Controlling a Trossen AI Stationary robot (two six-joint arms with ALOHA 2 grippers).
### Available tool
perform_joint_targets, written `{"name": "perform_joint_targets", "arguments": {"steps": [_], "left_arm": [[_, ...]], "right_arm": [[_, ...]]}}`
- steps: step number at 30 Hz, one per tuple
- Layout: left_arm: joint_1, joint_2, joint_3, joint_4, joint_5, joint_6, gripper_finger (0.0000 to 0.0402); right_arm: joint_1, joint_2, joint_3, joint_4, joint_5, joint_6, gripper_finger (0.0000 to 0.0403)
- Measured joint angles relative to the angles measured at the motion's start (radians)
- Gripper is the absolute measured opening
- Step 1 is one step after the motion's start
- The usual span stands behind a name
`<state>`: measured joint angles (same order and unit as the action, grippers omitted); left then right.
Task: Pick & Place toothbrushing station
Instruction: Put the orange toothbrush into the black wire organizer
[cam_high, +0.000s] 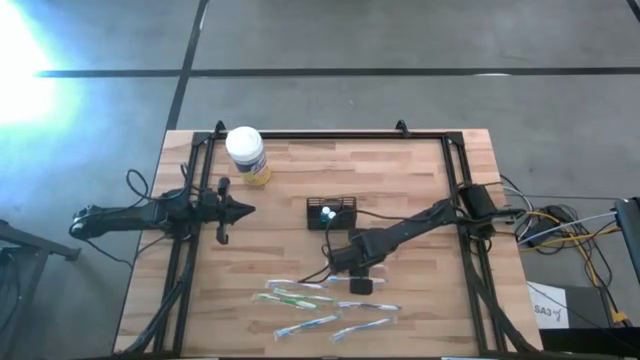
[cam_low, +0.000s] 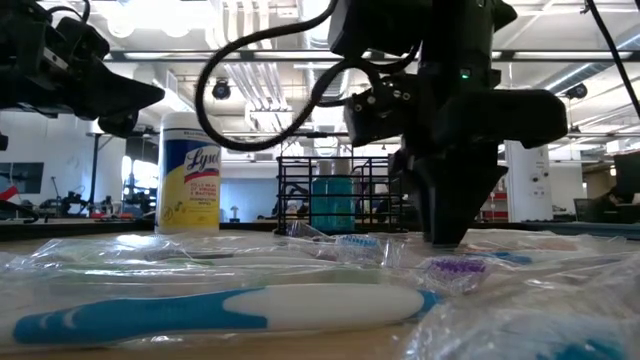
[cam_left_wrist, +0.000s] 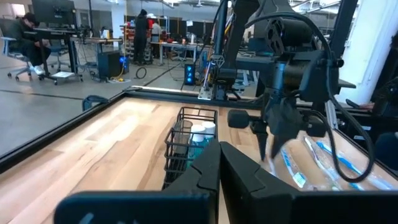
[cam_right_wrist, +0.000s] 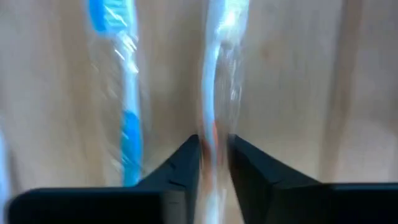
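While the right hand (cam_high: 358, 283) reaches down near the front of the table (cam_high: 420, 170) in the high view, the toothbrushing station (cam_high: 331, 213), a small black wire caddy, stands behind it at mid-table, near but apart from it. Several wrapped toothbrushes (cam_high: 300, 296) lie scattered along the front edge, just beside that hand. The left hand (cam_high: 243, 210) waits at the left, fingers together, well apart from the caddy; a white-lidded jar (cam_high: 246, 155) stands near the back left corner.

Low view: the right hand (cam_low: 445, 235) comes down from above with its tips at table level among the clear wrappers. The caddy (cam_low: 335, 193) stands behind it, holding a teal bottle (cam_low: 330, 203). A blue-and-white toothbrush (cam_low: 220, 308) lies in the foreground; the jar (cam_low: 189, 172), with a yellow label, stands at the left. An open workshop with ceiling lights lies beyond.

Left wrist view: the left hand (cam_left_wrist: 219, 167) shows its fingers closed tip to tip, holding nothing. The caddy (cam_left_wrist: 190, 144) stands ahead on pale wood; the right hand (cam_left_wrist: 268, 146) hangs beside it over the wrapped brushes. People sit and stand at desks in the room behind.

Right wrist view: the right hand (cam_right_wrist: 213, 160) is narrowed on a wrapped toothbrush (cam_right_wrist: 217, 74) lying between its fingers; whether it is firmly clamped cannot be told. A blue-handled brush (cam_right_wrist: 121, 87) lies beside it.
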<state>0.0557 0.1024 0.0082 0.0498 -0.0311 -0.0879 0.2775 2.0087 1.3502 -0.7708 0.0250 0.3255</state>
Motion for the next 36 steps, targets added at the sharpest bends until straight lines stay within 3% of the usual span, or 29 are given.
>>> {"name": "perform_joint_targets", "arguments": {"steps": [4, 13, 22, 26, 36], "left_arm": [[0.000, 0.000, 0.000, -0.009, 0.000, -0.003, 0.0010], [0.000, 0.000, 0.000, -0.024, 0.000, -0.003, 0.0010], [0.000, 0.000, 0.000, -0.025, -0.004, -0.003, 0.0010], [0.000, 0.000, 0.000, -0.025, -0.007, -0.003, 0.0010], [0.000, 0.000, 0.000, -0.026, -0.012, 0.000, 0.0010]], "right_arm": [[-0.001, -0.053, 0.000, -0.004, 0.005, -0.022, 0.0019], [-0.001, -0.214, -0.005, 0.013, 0.095, -0.064, 0.0014], [0.000, -0.480, -0.087, 0.248, 0.167, -0.207, 0.0013], [0.006, -0.607, -0.183, 0.340, 0.193, -0.272, 0.0011], [0.004, -0.977, -0.627, 0.875, 0.184, -0.410, 0.0011]]}}
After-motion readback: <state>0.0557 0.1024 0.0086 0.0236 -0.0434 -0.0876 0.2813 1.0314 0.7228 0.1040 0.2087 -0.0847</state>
